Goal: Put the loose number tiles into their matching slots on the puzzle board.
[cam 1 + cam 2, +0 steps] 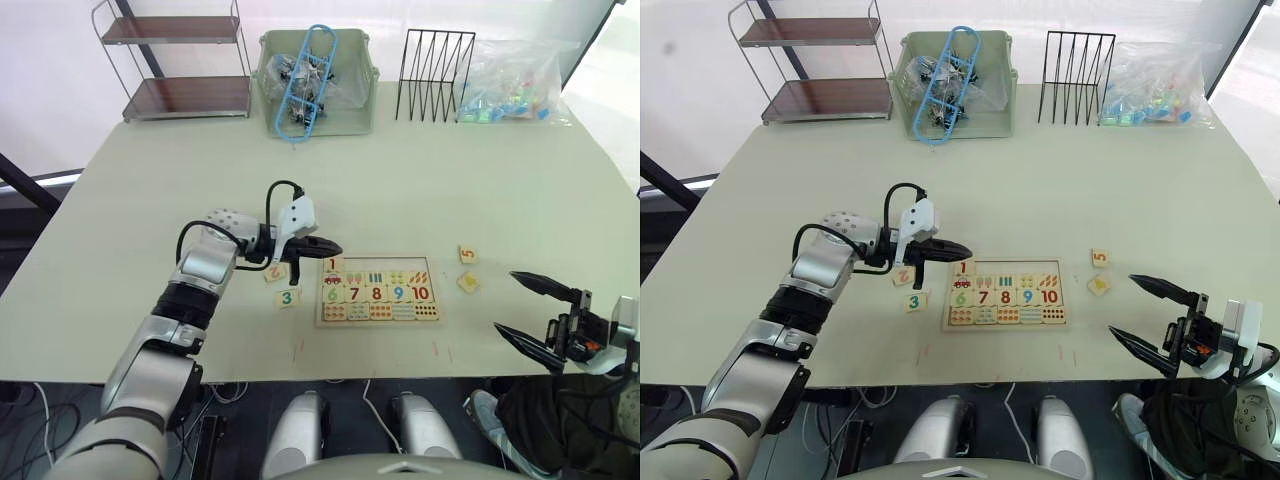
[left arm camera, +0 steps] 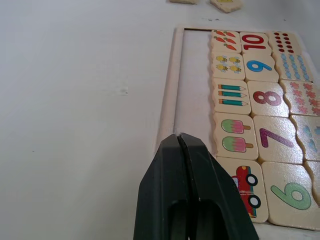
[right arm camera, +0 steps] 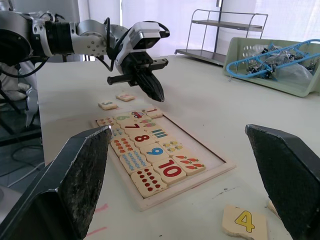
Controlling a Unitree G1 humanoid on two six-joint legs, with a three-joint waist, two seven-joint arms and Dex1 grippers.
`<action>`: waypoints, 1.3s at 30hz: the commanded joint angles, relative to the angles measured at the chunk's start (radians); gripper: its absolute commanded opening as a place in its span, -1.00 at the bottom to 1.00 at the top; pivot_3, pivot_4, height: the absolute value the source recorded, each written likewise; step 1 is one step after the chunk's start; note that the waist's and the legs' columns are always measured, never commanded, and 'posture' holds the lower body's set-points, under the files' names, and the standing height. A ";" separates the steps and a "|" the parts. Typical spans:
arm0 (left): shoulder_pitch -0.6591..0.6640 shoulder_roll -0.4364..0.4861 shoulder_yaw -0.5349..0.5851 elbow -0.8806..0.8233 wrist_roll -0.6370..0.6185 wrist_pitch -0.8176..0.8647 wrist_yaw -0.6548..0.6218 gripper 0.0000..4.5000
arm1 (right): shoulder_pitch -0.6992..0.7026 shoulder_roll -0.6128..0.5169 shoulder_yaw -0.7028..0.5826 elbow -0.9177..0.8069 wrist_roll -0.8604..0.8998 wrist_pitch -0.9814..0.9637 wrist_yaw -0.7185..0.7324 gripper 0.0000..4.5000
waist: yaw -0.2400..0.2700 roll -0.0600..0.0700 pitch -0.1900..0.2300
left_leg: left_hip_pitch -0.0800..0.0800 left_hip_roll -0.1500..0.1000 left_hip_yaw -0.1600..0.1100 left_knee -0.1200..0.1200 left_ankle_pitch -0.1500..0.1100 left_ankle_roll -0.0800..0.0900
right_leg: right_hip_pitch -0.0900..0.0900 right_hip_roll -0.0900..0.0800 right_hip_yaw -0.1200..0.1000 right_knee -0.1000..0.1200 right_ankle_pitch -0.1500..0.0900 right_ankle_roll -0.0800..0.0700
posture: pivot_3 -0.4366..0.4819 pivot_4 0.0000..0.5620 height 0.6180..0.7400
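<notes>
The puzzle board (image 1: 378, 293) is pale wood, its number row reading green 6, purple 7, red 8, blue 9 and red 10 — above them a red car, pink-and-green ice lollies, striped pencils, yellow bees and orange carrots, below them rows of small coloured pictures. A red 1 tile (image 1: 333, 265) sits in the top row. Loose tiles: a green 3 (image 1: 288, 297), an orange 5 (image 1: 467, 254), a yellow 4 (image 3: 244, 221), and what looks like a reddish 2 (image 1: 275, 271). The left gripper (image 1: 325, 247) has black fingers.
</notes>
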State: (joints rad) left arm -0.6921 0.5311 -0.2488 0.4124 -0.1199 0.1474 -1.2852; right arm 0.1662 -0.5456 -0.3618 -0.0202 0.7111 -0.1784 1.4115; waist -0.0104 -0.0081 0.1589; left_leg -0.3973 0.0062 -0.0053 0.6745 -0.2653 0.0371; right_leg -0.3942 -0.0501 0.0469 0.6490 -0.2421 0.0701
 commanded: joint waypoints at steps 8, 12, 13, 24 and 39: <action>0.034 0.007 -0.022 0.019 0.029 -0.047 -0.028 -0.99 | 0.003 -0.027 -0.029 -0.031 0.014 0.007 -0.015 1.00 | 0.000 0.000 0.000 | 0.000 0.000 0.000 0.000 0.000 0.000 | 0.000 0.000 0.000 0.000 0.000 0.000 | -0.05 -0.47 1.00; 0.029 -0.005 0.005 0.016 0.005 -0.037 -0.010 -0.99 | 0.001 -0.034 -0.026 -0.031 0.009 0.013 -0.023 1.00 | 0.000 0.000 0.000 | 0.000 0.000 0.000 0.000 0.000 0.000 | 0.000 0.000 0.000 0.000 0.000 0.000 | -0.05 -0.47 1.00; 0.028 -0.008 0.015 0.014 -0.004 -0.033 -0.006 -0.99 | 0.000 -0.035 -0.026 -0.030 0.008 0.015 -0.025 1.00 | 0.000 0.000 0.000 | 0.000 0.000 0.000 0.000 0.000 0.000 | 0.000 0.000 0.000 0.000 0.000 0.000 | -0.05 -0.47 1.00; 0.143 -0.004 0.206 -0.239 -0.205 0.158 0.097 -0.99 | -0.036 -0.028 -0.028 0.001 0.016 0.056 -0.084 1.00 | -0.002 0.000 0.000 | 0.000 0.003 -0.001 0.000 0.000 0.000 | 0.000 0.000 0.000 0.002 0.000 0.000 | -0.05 -0.47 1.00; 0.491 0.127 0.460 -0.443 -0.301 0.171 0.213 0.52 | -0.089 -0.057 -0.060 0.133 -0.055 0.043 -0.159 1.00 | 0.000 0.000 0.000 | 0.001 0.003 0.000 0.000 0.000 0.000 | -0.001 -0.003 0.000 0.002 0.000 0.000 | -0.05 -0.47 1.00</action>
State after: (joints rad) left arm -0.2292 0.6350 0.1585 0.0227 -0.3931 0.3349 -1.0804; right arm 0.0720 -0.5857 -0.3889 0.1138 0.6631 -0.1220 1.2596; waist -0.0106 -0.0079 0.1589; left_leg -0.3967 0.0091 -0.0050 0.6742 -0.2654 0.0369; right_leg -0.3956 -0.0531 0.0467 0.6513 -0.2422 0.0697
